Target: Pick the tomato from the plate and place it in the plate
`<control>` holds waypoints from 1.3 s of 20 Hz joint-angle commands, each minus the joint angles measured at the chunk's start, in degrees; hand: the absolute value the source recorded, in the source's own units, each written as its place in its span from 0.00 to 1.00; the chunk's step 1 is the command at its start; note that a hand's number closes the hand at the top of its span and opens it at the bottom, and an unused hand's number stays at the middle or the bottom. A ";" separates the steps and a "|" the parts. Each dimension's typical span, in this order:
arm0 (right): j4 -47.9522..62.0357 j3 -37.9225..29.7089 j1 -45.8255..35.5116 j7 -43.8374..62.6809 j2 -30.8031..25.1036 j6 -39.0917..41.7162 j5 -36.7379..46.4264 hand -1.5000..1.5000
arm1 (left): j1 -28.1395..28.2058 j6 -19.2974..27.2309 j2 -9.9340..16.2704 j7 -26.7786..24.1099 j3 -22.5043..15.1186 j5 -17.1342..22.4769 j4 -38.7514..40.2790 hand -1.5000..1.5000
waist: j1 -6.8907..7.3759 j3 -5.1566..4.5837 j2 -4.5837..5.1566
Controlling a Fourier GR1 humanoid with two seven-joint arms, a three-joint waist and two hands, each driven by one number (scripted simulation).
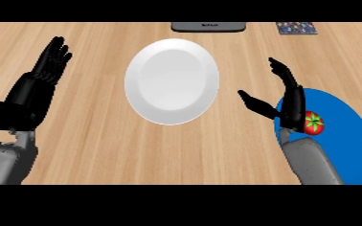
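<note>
While the round red tomato (314, 123) sits on the blue plate (339, 110), right hand (290, 103) fingers spread, glossy white oval plate (172, 81).

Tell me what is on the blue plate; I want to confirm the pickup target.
A red tomato with a green stem lies on the blue plate, beside the open right hand. That hand and its forearm cover the plate's left part, so anything there cannot be seen.
</note>
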 commanded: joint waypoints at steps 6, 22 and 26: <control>-13.39 2.75 1.09 23.48 -9.04 -0.21 16.56 0.00 | -1.78 -1.80 -0.74 2.38 1.50 -0.28 0.18 0.50 | -0.49 -0.16 -0.50; -20.29 5.62 -8.40 73.14 -22.36 48.83 5.27 0.00 | -2.59 0.59 -2.51 6.28 0.28 -1.91 -2.86 0.50 | 0.26 -0.09 -0.52; -19.52 6.51 -7.96 75.44 -21.65 50.17 5.52 0.00 | -1.16 -2.12 -3.66 -0.08 1.07 -2.44 3.05 0.50 | 0.04 -0.10 -0.17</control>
